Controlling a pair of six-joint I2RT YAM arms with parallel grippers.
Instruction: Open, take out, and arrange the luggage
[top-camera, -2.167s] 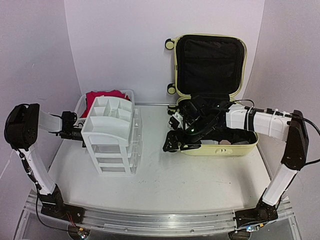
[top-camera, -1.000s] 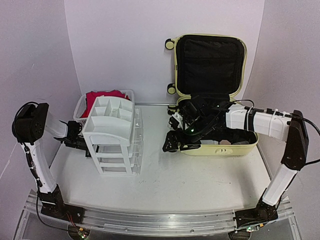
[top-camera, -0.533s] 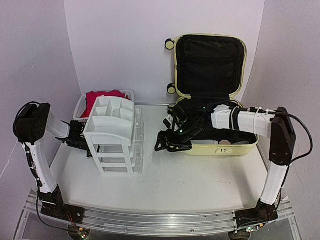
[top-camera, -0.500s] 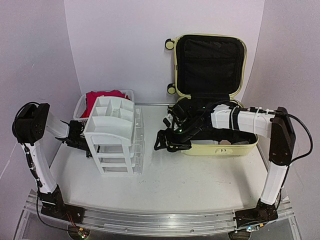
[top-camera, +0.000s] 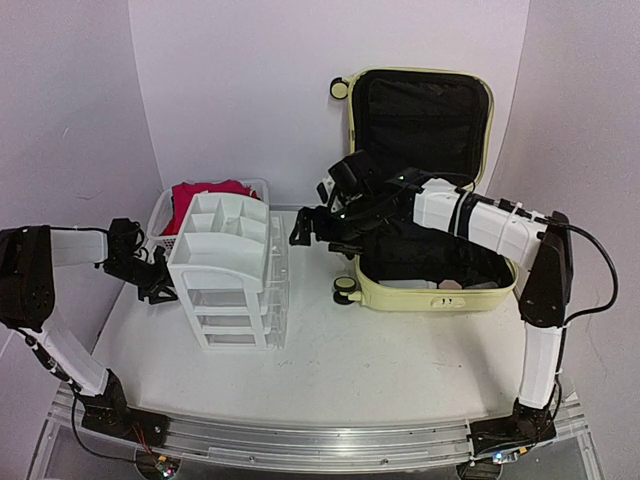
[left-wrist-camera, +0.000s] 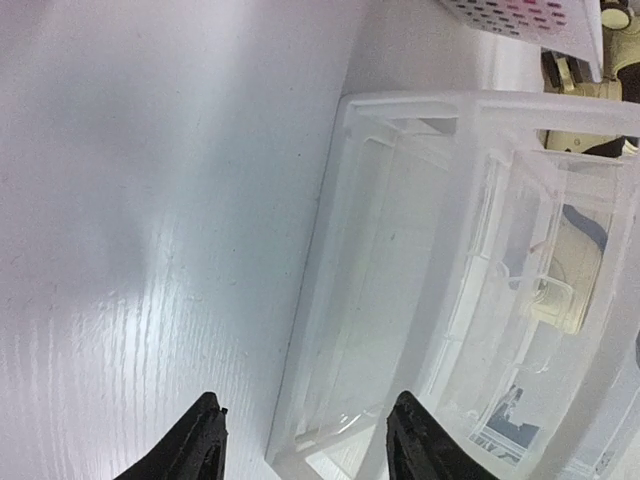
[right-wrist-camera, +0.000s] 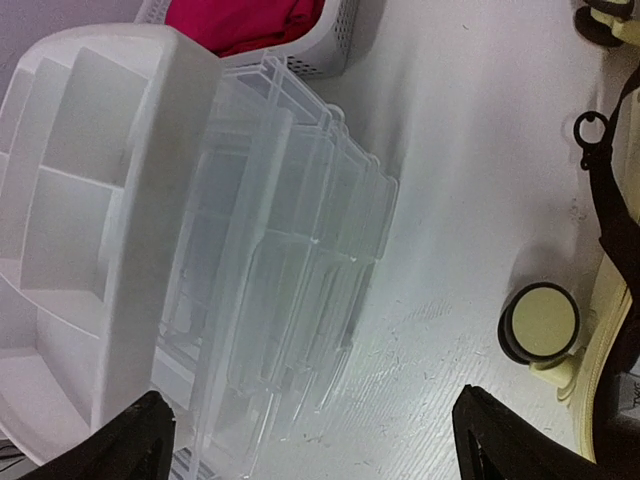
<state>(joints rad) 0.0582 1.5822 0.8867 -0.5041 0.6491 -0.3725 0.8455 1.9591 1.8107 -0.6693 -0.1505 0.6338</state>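
Table (top-camera: 380, 350): luggage (top-camera: 470, 298) at right rear, lid standing behind its base. Organiser (top-camera: 228, 275) left of luggage, well apart. Basket (top-camera: 160, 214) just behind organiser; cloth (top-camera: 205, 192) in basket.

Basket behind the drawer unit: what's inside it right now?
A bunched red cloth fills the top of the basket. The drawer unit in front hides its near side, so anything lower down or beneath the cloth cannot be seen.
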